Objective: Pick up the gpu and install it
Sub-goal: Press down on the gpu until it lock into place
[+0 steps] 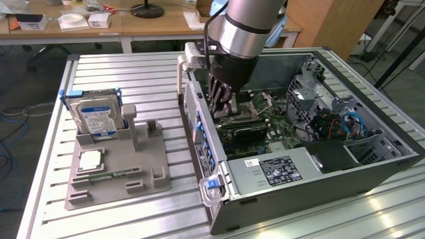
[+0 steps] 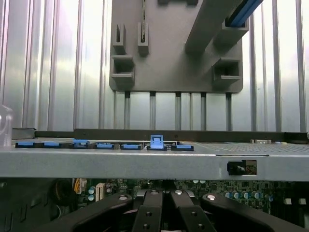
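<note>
The arm reaches down from the top centre of the exterior view into an open computer case that lies on its side over the right half of the frame, and its gripper is down among the boards inside, just above the green motherboard. The gripper is closed, but from where I stand I cannot tell whether it is holding anything; in the wrist view its dark fingers sit close together at the bottom centre, pointing into the case, and whatever may lie between them is hidden. A dark flat card that I take for the gpu lies just below the gripper in the exterior view, low against the motherboard near the case's left wall; whether the gripper touches it I cannot make out. The ribbed metal desk carries everything. On the left of the exterior view a grey holder tray sits well apart from the case, with a silver hard drive standing upright in its upper left slot. In the wrist view the same tray shows at the top centre, beyond the case's edge with its row of blue clips.
</note>
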`<state>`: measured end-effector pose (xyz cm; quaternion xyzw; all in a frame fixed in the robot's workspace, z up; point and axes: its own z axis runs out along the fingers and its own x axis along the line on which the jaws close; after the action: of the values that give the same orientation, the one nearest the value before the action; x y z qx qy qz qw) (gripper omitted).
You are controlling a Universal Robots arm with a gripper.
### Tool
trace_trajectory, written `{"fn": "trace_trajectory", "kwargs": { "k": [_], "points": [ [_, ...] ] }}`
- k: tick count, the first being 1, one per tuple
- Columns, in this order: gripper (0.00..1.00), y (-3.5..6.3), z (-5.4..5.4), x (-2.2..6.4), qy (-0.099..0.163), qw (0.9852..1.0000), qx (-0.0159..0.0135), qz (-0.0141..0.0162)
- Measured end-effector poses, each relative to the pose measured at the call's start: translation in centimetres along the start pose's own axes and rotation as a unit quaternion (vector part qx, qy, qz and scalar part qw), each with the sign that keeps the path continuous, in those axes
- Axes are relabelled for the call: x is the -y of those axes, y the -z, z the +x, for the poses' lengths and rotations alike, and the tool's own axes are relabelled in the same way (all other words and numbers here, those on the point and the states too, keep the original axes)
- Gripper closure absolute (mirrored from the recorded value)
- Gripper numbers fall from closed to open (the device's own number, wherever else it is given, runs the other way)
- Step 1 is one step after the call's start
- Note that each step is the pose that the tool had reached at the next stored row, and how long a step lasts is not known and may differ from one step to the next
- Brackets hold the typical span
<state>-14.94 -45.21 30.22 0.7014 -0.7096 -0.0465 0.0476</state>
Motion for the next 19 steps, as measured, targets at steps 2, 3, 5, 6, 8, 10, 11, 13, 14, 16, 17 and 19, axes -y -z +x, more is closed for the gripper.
{"fn": "trace_trajectory", "kwargs": {
  "k": [2, 3, 5, 6, 8, 10, 11, 13, 14, 16, 17, 19],
  "points": [
    [0.89, -0.02, 0.0, 0.0, 0.0, 1.0, 0.0, 0.0],
    [0.89, -0.05, 0.0, 0.01, 0.0, 1.0, 0.0, 0.0002],
    [0.89, -0.18, 0.0, 0.03, 0.0, 1.0, 0.0, 0.001],
    [0.89, -0.38, 0.0, 0.05, 0.0, 1.0, 0.0, 0.0027],
    [0.89, -0.8, 0.0, 0.11, -0.001, 1.0, -0.0003, 0.0035],
    [0.89, -0.99, 0.0, 0.13, -0.001, 1.0, 0.0, 0.0048],
    [0.89, -1.15, 0.0, 0.17, -0.001, 1.0, 0.0013, 0.0059],
    [0.89, -1.12, 0.0, 0.31, -0.001, 1.0, 0.0007, 0.0054],
    [0.89, -1.02, 0.0, 0.64, -0.001, 1.0, 0.0001, 0.005],
    [0.89, -0.91, 0.0, 1.56, -0.001, 1.0, 0.0002, 0.0053],
    [0.89, -0.84, 0.0, 2.05, -0.001, 1.0, 0.0002, 0.0053],
    [0.89, -0.76, 0.0, 2.93, -0.001, 1.0, 0.0003, 0.0065]
  ]
}}
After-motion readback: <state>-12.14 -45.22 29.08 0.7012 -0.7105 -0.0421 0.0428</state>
